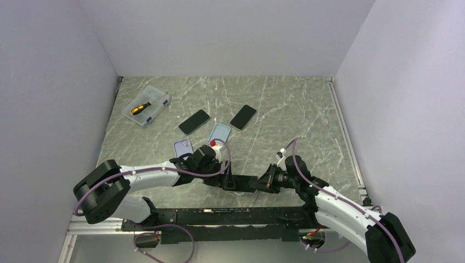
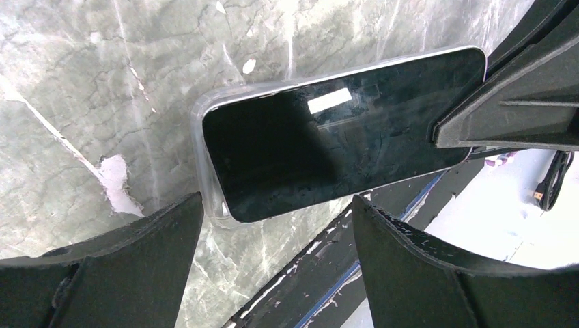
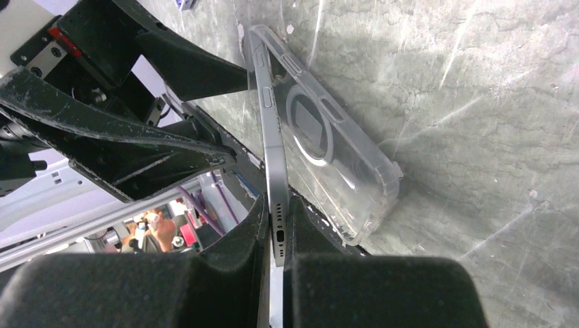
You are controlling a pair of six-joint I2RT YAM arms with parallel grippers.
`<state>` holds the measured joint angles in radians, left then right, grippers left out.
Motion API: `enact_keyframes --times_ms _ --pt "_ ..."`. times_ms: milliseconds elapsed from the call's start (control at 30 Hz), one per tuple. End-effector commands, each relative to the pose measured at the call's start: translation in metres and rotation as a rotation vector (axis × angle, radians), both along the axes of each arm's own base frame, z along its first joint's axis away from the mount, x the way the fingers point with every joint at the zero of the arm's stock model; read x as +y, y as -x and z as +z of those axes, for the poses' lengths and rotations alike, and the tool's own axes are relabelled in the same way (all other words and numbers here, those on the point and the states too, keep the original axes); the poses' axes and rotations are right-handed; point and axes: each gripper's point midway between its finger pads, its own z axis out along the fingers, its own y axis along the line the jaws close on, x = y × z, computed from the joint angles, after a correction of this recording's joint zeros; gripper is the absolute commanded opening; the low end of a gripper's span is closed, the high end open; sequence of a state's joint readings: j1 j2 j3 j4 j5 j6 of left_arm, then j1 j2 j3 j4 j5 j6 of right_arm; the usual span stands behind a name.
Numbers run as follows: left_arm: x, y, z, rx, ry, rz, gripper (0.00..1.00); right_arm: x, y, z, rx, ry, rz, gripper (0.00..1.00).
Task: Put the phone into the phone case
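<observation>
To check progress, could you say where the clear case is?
Right wrist view: the case sits partly on the phone pinched by the right gripper, at the near edge of the table.

At near edge of table, between left gripper and right gripper: phone, end toward left gripper in phone case. Behind it, two spare cases side by side; behind those, two other phones. Far left at back: box, screwdriver in it.
</observation>
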<state>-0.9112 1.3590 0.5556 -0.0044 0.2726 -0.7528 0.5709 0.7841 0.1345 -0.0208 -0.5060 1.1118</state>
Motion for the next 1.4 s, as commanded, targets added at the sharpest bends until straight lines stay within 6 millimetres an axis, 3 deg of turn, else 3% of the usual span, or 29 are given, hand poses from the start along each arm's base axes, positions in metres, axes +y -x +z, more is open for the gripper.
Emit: enact_keyframes --times_ms 0,167,367,900,1367 --pt "-0.019 0.013 0.015 -0.003 0.075 -0.057 0.84 -0.021 -0.002 -0.036 0.059 0.138 -0.113 0.0" --pt "-0.022 0.024 0.015 0.002 0.077 -0.078 0.84 -0.022 -0.001 -0.042 0.063 0.156 -0.11 0.0" --pt "-0.023 0.025 0.011 -0.002 0.065 -0.084 0.84 -0.021 0.005 -0.048 0.063 0.181 -0.044 0.0" --pt "-0.009 -0.016 0.013 -0.122 -0.085 -0.009 0.89 -0.02 0.008 -0.054 0.069 0.192 -0.007 0.0" --pt "-0.016 -0.002 0.006 -0.059 0.005 -0.038 0.86 -0.005 0.003 -0.063 0.074 0.154 0.053 0.0"
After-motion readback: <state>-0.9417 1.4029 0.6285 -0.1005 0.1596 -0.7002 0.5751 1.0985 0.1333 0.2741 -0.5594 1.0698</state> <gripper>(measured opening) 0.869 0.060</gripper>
